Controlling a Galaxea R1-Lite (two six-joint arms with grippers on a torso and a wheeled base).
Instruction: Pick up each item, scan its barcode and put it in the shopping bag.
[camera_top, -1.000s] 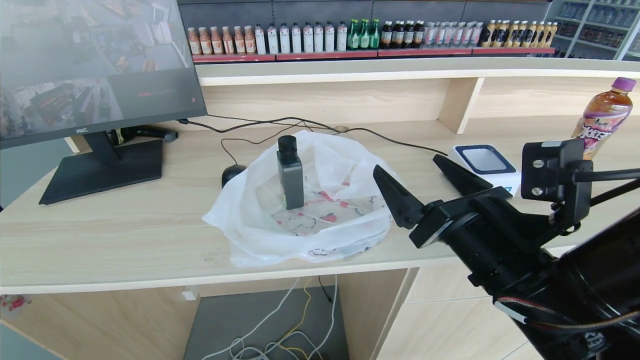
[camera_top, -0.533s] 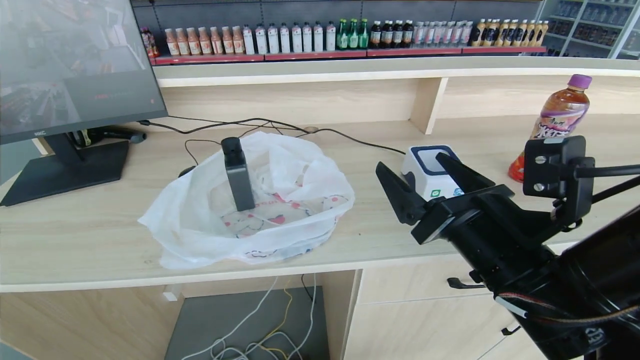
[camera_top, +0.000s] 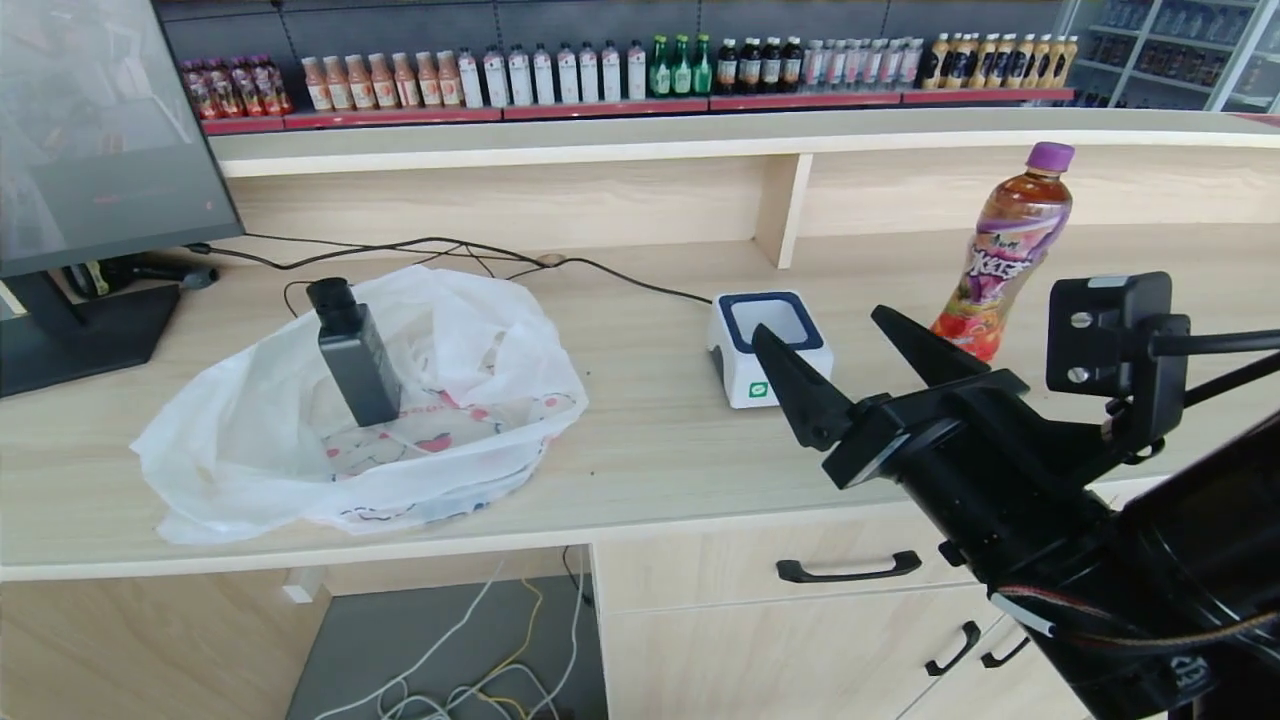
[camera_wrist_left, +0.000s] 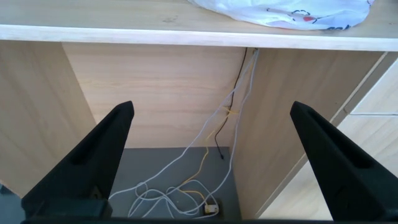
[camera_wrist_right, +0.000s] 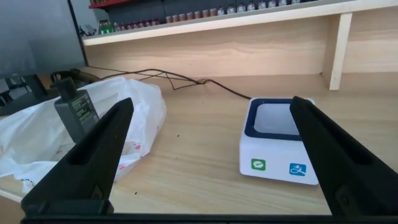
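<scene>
In the lower right of the head view, the right end effector (camera_top: 818, 322) is hanging released over the front edge of the worktop (camera_top: 660, 450). Its two black fingers are spreading wide and grasping nothing. In the right wrist view the barcode scanner (camera_wrist_right: 280, 143) is showing between those fingers, apart from both.

The barcode scanner (camera_top: 765, 345), a white box with a dark-rimmed window, is sitting on the worktop at the centre of the head view, just beyond the fingertips. To its right, in the upper right of the frame, a drink bottle (camera_top: 1005, 255) with a purple cap is standing upright on the worktop, well apart from the scanner.

At the left of the frame the white plastic shopping bag (camera_top: 230, 430) is lying open on the worktop. A grey bottle (camera_top: 355, 350) with a black cap is standing inside it, tilting slightly. The right wrist view is showing that grey bottle (camera_wrist_right: 78, 115) in the bag.

The left end effector (camera_wrist_left: 212, 106) is hanging released and empty out past the worktop's front edge, fingers wide apart, with the bag beyond it and loose cables (camera_wrist_left: 205, 180) trailing to the floor beneath.

In the upper left a monitor (camera_top: 90, 130) is standing on the worktop, with black leads (camera_top: 430, 245) running behind the bag. Along the top, a shelf (camera_top: 600, 105) is carrying a row of bottles.
</scene>
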